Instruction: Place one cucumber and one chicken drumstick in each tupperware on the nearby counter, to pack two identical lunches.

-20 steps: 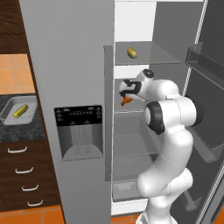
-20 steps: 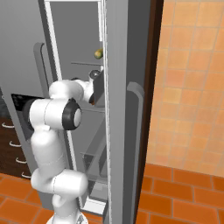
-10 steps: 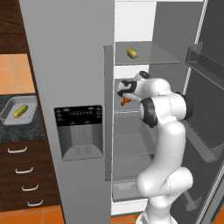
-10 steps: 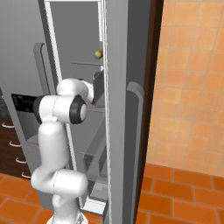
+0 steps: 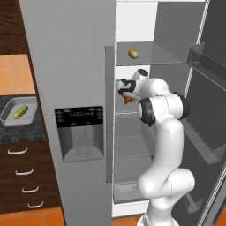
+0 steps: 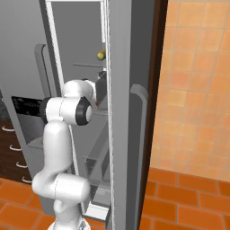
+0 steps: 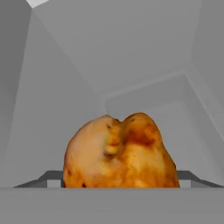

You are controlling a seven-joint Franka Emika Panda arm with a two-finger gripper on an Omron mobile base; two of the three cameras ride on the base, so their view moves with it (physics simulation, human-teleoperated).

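Note:
Inside the open fridge, my gripper (image 5: 125, 93) hangs over the middle shelf, right at the orange-brown chicken drumstick (image 5: 127, 100). In the hand view the drumstick (image 7: 120, 153) looms very close at the bottom with a fingertip showing on each side, but how the jaws stand on it is unclear. One yellow-green cucumber (image 5: 133, 53) lies on the upper fridge shelf, and it appears as cucumber (image 6: 102, 55) from the right. Another cucumber (image 5: 20, 112) lies in a tupperware (image 5: 9, 121) on the speckled counter (image 5: 24, 133) at the left.
The grey fridge door with its dispenser panel (image 5: 80, 132) stands between the counter and the fridge opening. The open right door (image 5: 207, 110) with shelf bins flanks the arm. Dark drawers (image 5: 22, 176) sit under the counter. A door edge (image 6: 130, 112) blocks the right base view.
The arm's elbow has swung left, closer to the fridge opening. The hand has stayed at the drumstick on the middle shelf.

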